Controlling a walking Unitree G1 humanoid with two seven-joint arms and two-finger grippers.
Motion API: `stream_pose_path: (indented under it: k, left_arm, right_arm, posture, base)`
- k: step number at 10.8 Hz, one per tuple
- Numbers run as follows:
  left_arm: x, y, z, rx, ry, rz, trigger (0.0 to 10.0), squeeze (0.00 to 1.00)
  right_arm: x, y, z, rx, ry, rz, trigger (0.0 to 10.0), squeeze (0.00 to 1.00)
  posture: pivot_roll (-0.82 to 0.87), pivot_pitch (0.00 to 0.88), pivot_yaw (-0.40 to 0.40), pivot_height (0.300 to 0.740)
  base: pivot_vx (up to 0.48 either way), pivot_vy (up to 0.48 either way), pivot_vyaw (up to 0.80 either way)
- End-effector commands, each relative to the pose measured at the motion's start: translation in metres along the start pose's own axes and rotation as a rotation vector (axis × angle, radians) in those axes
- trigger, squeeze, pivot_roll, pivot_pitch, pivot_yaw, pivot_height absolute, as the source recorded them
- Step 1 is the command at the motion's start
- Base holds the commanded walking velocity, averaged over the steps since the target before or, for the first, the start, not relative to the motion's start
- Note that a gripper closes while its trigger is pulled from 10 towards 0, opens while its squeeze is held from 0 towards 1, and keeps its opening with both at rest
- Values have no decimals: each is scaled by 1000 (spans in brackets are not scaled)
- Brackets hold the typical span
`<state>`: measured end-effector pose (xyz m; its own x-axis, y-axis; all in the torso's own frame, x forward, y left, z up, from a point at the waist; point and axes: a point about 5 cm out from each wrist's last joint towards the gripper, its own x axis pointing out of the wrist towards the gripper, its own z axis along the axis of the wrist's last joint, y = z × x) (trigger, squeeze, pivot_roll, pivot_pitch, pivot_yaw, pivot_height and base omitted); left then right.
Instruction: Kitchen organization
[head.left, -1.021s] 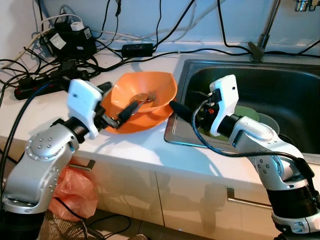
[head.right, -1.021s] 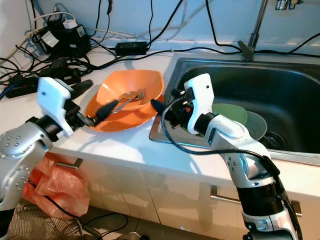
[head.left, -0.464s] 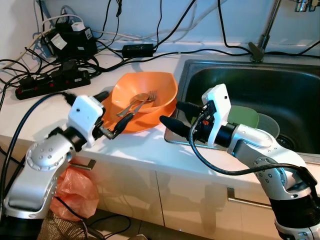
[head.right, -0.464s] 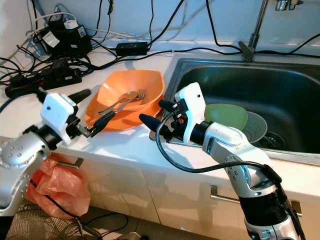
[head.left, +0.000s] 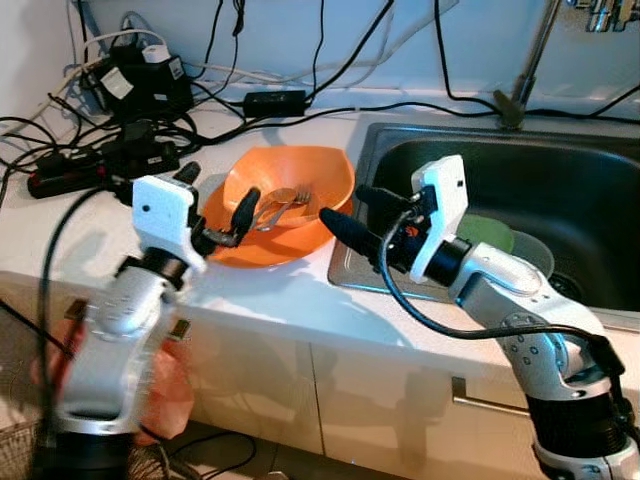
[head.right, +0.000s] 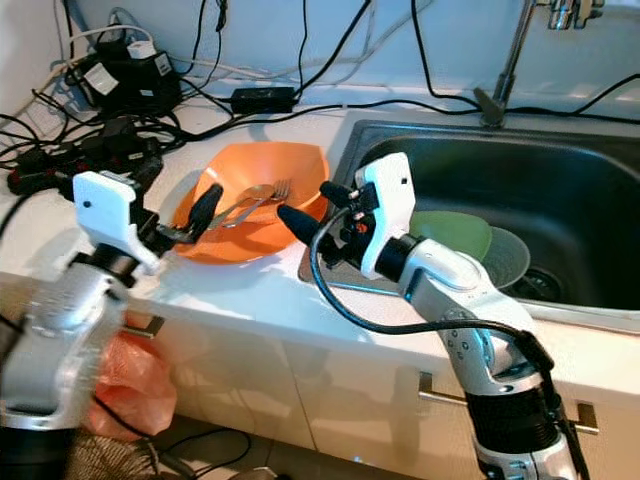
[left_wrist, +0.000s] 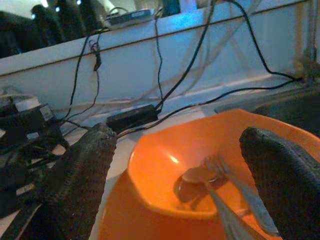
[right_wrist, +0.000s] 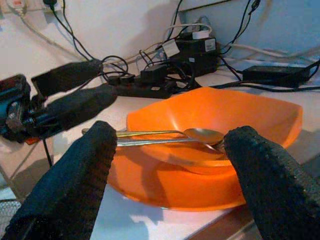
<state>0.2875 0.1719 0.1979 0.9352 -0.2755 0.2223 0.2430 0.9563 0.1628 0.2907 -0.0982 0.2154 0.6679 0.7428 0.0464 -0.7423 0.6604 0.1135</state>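
Both jaws gaping empty: left gripper (head.left: 215, 205) and right gripper (head.left: 348, 210) flanking orange bowl (head.left: 300, 180); spoon (head.left: 283, 196) and fork (head.left: 300, 194) lying inside it.

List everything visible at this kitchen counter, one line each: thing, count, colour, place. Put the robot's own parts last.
Bowl: one, orange, on an orange plate beside the sink.
Spoon and fork: one each, metal, lying in the bowl.
Sink: one, steel, right of the bowl.
Dishes: green plate and a grey one, in the sink.
Power strips and cables: several, black, back left of the counter.
Bag: one, orange, below the counter.
Left end effector: black, open, at the bowl's left.
Right end effector: black, open, at the bowl's right.
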Motion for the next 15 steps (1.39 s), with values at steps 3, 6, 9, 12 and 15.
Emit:
stream_pose_path:
  k: [3, 6, 9, 12, 15]
  left_arm:
    - [2, -16, 5, -31, -31, 11, 10000, 0]
    - [13, -26, 18, -54, -80, 10, 10000, 0]
    - [-6, -11, 8, -34, -23, 69, 10000, 0]
    - [-6, -5, 9, 15, -7, 47, 10000, 0]
    - [-24, -6, 2, 53, 37, 24, 10000, 0]
  right_arm:
    - [-3, 2, 6, 10, -28, -10, 10000, 0]
    - [0, 0, 8, 10, -50, -45, 10000, 0]
    - [-33, -33, 18, -35, -137, -356, 10000, 0]
    - [-52, -52, 23, -142, -80, -406, 10000, 0]
    - [-42, -46, 24, -157, -52, -305, 10000, 0]
  posture:
    - [75, 33, 64, 740]
    - [71, 32, 61, 740]
    - [56, 41, 63, 740]
    - [47, 30, 73, 740]
    - [66, 23, 55, 740]
  base:
    - [0, 0, 0]
    - [0, 0, 0]
    - [0, 0, 0]
    - [0, 0, 0]
    - [0, 0, 0]
